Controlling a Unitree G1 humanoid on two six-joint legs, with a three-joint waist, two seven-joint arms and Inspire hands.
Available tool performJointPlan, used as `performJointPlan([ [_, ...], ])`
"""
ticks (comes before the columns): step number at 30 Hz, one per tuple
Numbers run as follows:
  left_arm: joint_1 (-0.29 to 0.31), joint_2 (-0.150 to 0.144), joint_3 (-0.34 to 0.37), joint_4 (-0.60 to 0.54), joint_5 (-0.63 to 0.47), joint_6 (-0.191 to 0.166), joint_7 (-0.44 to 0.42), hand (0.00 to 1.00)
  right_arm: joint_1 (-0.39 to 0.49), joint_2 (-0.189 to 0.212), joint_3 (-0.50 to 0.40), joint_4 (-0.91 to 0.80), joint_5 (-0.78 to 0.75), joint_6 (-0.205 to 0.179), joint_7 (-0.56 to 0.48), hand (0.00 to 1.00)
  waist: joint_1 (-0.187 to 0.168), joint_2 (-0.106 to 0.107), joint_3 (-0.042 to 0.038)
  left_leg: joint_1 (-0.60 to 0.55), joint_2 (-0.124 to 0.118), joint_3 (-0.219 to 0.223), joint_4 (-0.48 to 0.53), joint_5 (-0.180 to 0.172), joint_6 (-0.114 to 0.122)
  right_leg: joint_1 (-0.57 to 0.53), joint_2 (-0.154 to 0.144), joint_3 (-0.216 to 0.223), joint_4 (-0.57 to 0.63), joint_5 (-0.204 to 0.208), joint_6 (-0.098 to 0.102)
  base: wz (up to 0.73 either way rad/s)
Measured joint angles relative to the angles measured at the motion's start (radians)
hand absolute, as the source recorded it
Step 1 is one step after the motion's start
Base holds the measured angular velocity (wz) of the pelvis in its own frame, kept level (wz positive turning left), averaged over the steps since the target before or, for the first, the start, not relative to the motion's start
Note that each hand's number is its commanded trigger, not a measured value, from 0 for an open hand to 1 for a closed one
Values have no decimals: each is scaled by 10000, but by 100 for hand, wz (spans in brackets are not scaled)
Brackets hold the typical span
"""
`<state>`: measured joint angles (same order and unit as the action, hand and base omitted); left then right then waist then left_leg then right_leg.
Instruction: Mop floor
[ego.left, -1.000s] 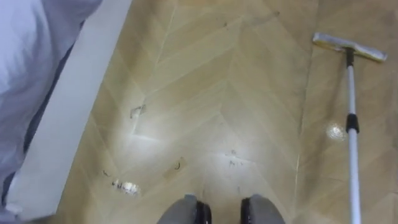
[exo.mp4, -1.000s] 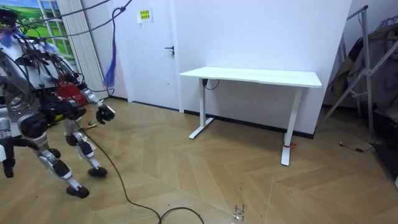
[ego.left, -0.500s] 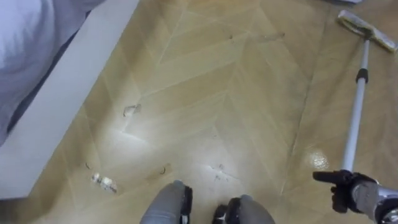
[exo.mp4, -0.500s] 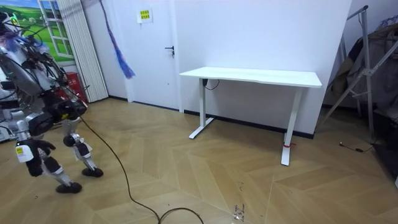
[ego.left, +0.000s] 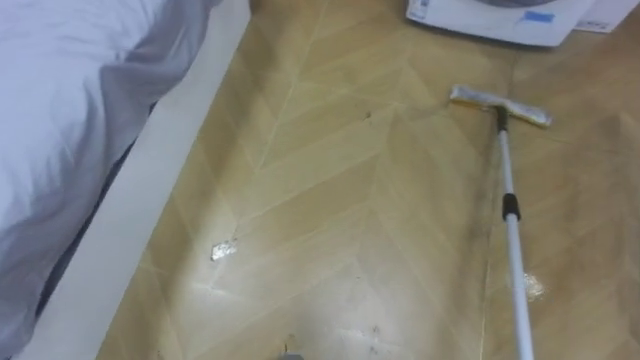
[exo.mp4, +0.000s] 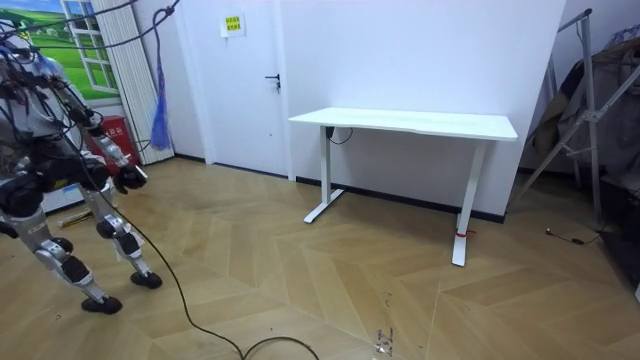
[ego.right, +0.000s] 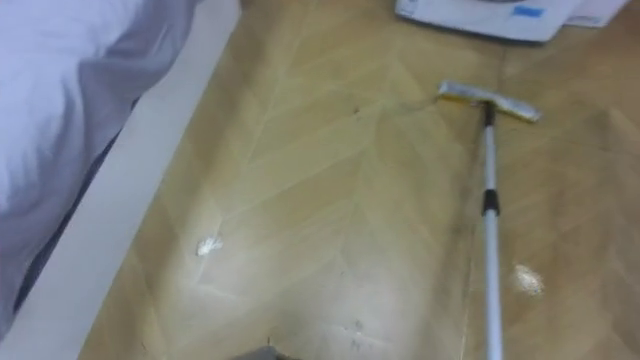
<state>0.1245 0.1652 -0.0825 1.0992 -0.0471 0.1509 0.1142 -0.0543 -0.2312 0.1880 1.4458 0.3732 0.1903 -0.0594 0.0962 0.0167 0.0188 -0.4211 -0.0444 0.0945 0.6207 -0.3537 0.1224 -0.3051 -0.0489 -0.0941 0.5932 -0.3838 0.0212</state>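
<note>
the right hand (exo.mp4: 131, 178) has gone from the eye views' lower right corner, where it sat on the mop (ego.left: 507, 190) half a second back, and the camera has swung up the room. now the mop's flat head (ego.left: 499, 104) rests on the wooden floor (ego.left: 350, 190) at the right, just short of a white appliance base (ego.left: 495, 17), its pole (ego.left: 518, 290) running out of the bottom edge. the bed (ego.left: 130, 230) is on the left, pale bedding (ego.left: 70, 100) drooping over its white frame, a shiny scrap (ego.left: 222, 250) near it. in the room view the robot stands far left, well apart from the white desk (exo.mp4: 405, 123), right hand out toward the room view's right; its grip i cannot tell.
</note>
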Motion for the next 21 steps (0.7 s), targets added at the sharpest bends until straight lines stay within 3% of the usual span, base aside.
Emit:
performJointPlan([
  [1, 4, 10, 5, 49, -7, 23, 73, 0, 46, 70, -12, -28, -134, 57, 156, 100, -187, -73, 1, 464, -60, -77, -513, 207, -6, 471, -40, -162, -490, 211, -29, 15],
  [4, 106, 56, 83, 227, 30, 59, 107, 0, 260, 66, -73, -91, -659, 86, 293, 100, -193, -360, -72, 1422, -158, -144, -1515, 528, -90, 1374, -90, -406, -1411, 514, -59, 11],
  [9, 559, 35, 320, 268, 223, 344, 126, 0, 606, 71, -162, -87, -1098, 302, 472, 100, -337, -653, -92, 2509, -204, -551, -2065, 604, -225, 2897, 20, -1030, -2740, 741, -118, 25],
  [14, 767, -138, 811, 340, 767, 752, 88, 0, 752, 131, -305, -75, -1154, 516, 652, 100, -367, -676, -75, 3129, -206, -696, -2195, 624, -282, 3844, 111, -1272, -3526, 941, -156, 10],
  [16, 772, -190, 811, 413, 819, 816, 86, 0, 772, 176, -358, -79, -1272, 514, 671, 100, -372, -666, -36, 3272, -204, -696, -2334, 619, -297, 3957, 119, -1291, -3553, 966, -153, 0],
  [17, 786, -221, 812, 441, 819, 846, 75, 0, 797, 199, -365, -84, -1300, 515, 671, 100, -374, -581, -70, 3367, -206, -695, -2394, 617, -301, 4027, 120, -1290, -3561, 978, -143, 0],
  [21, 830, -240, 837, 445, 876, 898, -15, 0, 954, 271, -366, -104, -1440, 523, 667, 100, -374, -542, -52, 3611, -200, -674, -2435, 622, -309, 4219, 125, -1276, -3561, 1008, -134, -3],
])
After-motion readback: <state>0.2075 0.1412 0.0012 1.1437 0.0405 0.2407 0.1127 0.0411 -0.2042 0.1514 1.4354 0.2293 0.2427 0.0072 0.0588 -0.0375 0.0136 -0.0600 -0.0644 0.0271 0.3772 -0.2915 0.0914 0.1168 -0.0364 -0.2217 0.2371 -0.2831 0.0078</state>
